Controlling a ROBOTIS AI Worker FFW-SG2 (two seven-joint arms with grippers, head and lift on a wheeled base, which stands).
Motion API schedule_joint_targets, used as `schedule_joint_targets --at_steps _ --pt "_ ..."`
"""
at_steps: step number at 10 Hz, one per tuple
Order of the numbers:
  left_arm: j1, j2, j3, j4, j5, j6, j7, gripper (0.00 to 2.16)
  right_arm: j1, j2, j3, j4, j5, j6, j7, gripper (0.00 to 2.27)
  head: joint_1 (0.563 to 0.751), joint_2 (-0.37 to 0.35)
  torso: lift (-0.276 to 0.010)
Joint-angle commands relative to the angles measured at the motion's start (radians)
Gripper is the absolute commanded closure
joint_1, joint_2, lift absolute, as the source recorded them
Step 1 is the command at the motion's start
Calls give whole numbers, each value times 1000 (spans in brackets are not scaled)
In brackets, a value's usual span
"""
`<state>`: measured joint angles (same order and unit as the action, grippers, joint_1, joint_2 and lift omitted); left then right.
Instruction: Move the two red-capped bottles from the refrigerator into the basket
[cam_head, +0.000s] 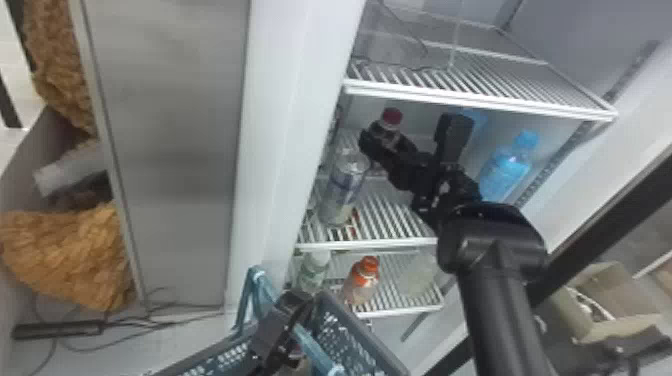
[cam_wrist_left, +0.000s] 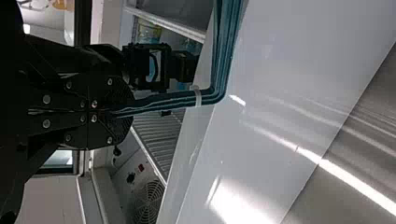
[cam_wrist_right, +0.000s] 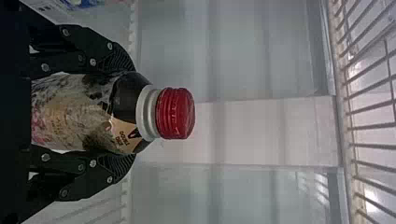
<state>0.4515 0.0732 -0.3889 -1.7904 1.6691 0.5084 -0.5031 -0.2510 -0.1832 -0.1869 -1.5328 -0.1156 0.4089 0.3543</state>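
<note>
A refrigerator with white wire shelves stands ahead, beside a grey panel (cam_head: 175, 110) with shaggy brown material (cam_head: 65, 250) beyond it. The right tool (cam_head: 389, 141) reaches in under the upper wire shelf (cam_head: 480, 80), above the middle shelf (cam_head: 390, 215). A red-capped bottle (cam_wrist_right: 88, 112) sits between its fingers, and the right wrist view shows them closed on the bottle from both sides, just below the shoulder. The red cap (cam_wrist_right: 176, 113) sticks out past the fingertips, pointing up toward the wires of the upper shelf. Whether the bottle's base rests on the middle shelf cannot be told.

The left tool (cam_head: 295, 307), outside the refrigerator, is closed around the teal handle (cam_wrist_left: 224, 51) of a dark basket (cam_head: 377, 335), near the lower shelf. Something too blurred to name shows inside the basket.

A tall silver can (cam_head: 342, 187) stands on the middle shelf near the bottle, on its left and nearer the front. A blue bottle (cam_head: 505, 167) is on the other side of the right tool, near the refrigerator's right wall. On the lower shelf are a green-and-white bottle (cam_head: 312, 272), an orange-capped bottle (cam_head: 363, 280) and a pale bottle (cam_head: 419, 275). The upper shelf lies overhead, across a straight lift of the bottle.
</note>
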Motion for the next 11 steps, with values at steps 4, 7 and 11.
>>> schedule_joint_targets --at_steps 4,7,11 --pt "0 2 -2 0 2 -3 0 1204 160 2 -62 -282 -12 75 3 1276 695 -350 0" --pt "0 2 -4 0 2 0 0 1204 275 -2 -94 -456 -48 151 18 1276 695 -350 0" --pt "0 3 -4 2 0 2 2 1204 437 -2 -152 -663 -76 256 38 1276 695 -350 0"
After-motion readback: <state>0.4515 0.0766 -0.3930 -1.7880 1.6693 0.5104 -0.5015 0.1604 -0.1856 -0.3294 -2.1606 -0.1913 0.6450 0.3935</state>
